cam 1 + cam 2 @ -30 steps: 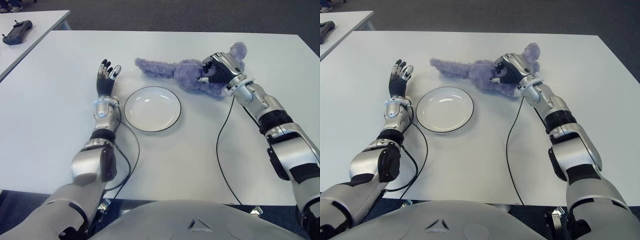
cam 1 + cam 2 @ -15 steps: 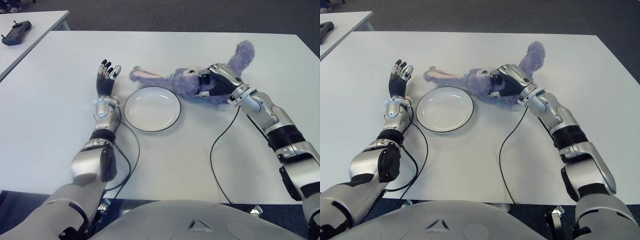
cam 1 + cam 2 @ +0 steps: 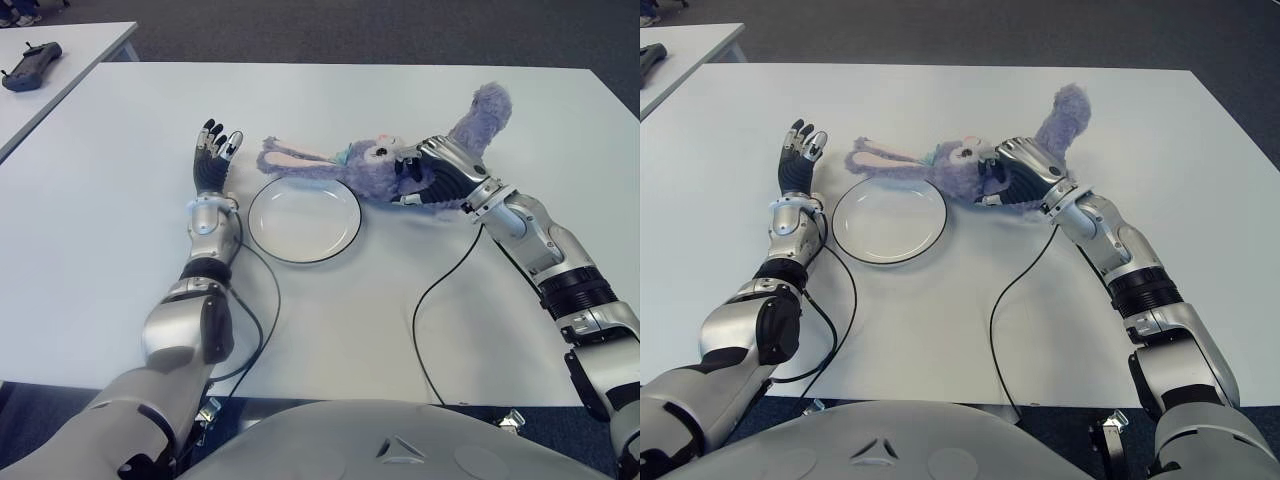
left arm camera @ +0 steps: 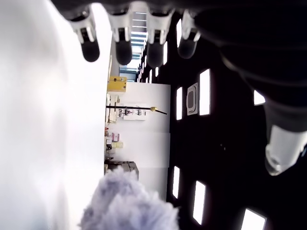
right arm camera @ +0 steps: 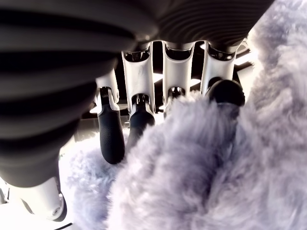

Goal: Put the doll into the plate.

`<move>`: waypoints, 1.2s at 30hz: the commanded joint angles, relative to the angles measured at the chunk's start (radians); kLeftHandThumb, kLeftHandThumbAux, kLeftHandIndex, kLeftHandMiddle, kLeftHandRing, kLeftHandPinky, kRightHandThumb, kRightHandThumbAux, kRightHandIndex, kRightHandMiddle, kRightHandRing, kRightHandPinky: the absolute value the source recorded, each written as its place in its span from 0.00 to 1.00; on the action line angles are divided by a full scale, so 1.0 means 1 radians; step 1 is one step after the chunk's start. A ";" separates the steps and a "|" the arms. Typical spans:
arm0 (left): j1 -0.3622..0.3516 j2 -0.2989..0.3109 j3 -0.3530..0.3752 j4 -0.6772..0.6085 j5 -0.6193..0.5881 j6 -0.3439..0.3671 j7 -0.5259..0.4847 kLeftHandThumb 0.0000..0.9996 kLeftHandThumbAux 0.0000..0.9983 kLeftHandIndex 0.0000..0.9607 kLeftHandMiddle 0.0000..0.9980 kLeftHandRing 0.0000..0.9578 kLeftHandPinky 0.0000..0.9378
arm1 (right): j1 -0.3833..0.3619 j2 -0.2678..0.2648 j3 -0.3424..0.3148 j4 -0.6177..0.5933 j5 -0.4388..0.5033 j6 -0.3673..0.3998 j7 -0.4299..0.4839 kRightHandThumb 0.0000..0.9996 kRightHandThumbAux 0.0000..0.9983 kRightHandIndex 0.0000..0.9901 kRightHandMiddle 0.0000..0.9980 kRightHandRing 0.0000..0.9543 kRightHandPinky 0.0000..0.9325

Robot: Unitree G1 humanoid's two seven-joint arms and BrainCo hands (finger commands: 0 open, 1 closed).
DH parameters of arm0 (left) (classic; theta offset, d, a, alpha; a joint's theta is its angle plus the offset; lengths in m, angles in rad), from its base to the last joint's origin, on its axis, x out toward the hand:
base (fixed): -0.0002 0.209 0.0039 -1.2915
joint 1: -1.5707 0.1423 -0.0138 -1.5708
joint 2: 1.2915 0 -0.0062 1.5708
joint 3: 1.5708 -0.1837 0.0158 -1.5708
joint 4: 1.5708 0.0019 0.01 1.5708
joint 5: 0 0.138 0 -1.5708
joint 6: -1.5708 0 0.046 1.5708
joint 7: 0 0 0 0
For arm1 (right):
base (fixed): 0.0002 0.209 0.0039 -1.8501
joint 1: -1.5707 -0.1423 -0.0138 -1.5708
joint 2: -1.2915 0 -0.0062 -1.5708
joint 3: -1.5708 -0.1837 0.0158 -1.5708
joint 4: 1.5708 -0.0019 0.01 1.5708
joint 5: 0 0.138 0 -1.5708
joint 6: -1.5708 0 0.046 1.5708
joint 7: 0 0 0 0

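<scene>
The right hand [image 3: 425, 172] has its fingers [image 5: 111, 136] curled into the fluffy purple doll [image 3: 370, 170] and is gripping it. The doll hangs just off the table [image 3: 330, 320], right beside the far right edge of the plate [image 3: 304, 218], with part of it over the rim. It is not in the plate yet.

The doll is long and floppy. One ear [image 3: 295, 158] trails out past the plate on the side away from the right hand, and another soft part [image 3: 482, 110] sticks up behind that hand. If the hand lets go too soon, the doll could land half on the rim and flop out. A dragging ear could also push the plate along.

The left hand [image 3: 212, 158] shows on the other side of the plate, fingers spread, holding nothing.

I can see no words or labels anywhere.
</scene>
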 commanded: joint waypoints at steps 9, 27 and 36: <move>0.265 -0.123 -0.005 0.158 -0.010 0.048 0.030 0.00 0.57 0.06 0.10 0.09 0.09 | -0.022 0.068 0.055 0.249 -0.081 0.081 -0.020 0.12 0.69 0.38 0.57 0.59 0.60; 0.260 -0.116 -0.005 0.163 -0.014 0.063 0.033 0.00 0.57 0.05 0.10 0.09 0.09 | -0.086 0.122 0.082 0.391 -0.090 0.041 -0.128 0.22 0.69 0.29 0.35 0.40 0.42; 0.258 -0.113 -0.005 0.165 -0.015 0.075 0.030 0.00 0.58 0.05 0.09 0.09 0.09 | -0.168 0.159 0.112 0.452 -0.136 0.085 -0.200 0.19 0.60 0.17 0.22 0.36 0.47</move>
